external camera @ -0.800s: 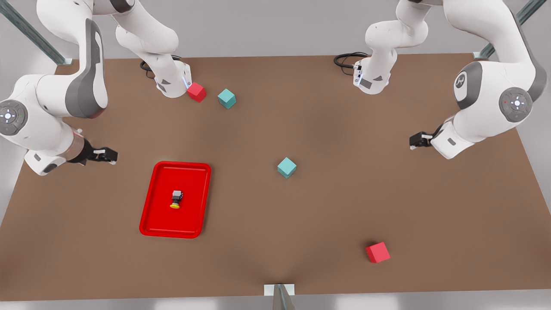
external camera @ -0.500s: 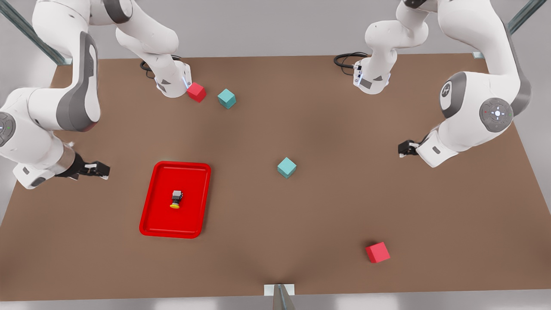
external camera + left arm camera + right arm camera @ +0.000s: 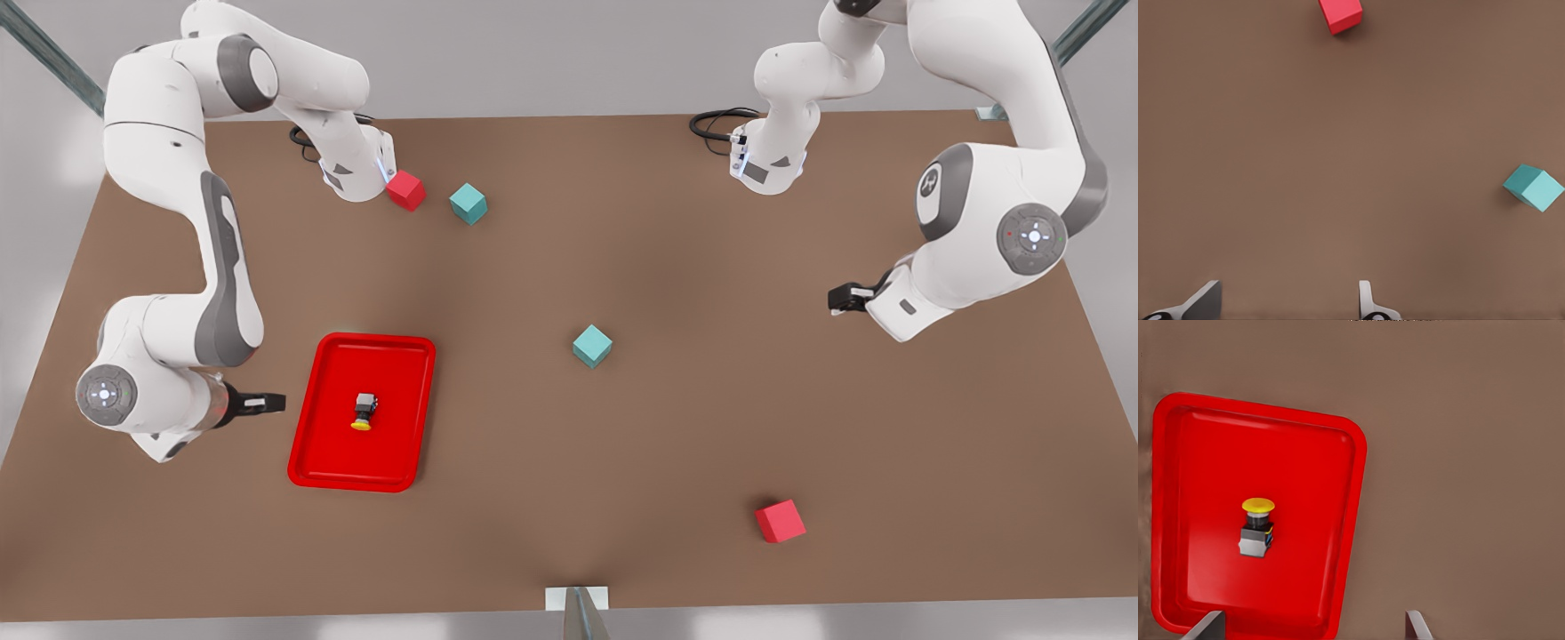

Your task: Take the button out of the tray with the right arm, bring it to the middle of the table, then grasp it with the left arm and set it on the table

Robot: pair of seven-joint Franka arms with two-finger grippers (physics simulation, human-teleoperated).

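Leftmost in the front view, right gripper [image 3: 277, 403] just beside the tray [image 3: 307, 427], fingers [image 3: 1208, 627] apart, empty; button [image 3: 363, 412] lying inside the tray on the table [image 3: 569, 462]; far right, left gripper [image 3: 836, 299] waiting, fingers [image 3: 1201, 303] apart

no legible text, labels or numbers on anything.

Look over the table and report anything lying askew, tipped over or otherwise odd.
One thing: the tiny yellow-capped push-button lies on its side in the glossy red tray, cap sideways rather than upright. The red and teal cubes sit flat on the brown table. The right gripper is open beside the tray; the left gripper waits open.
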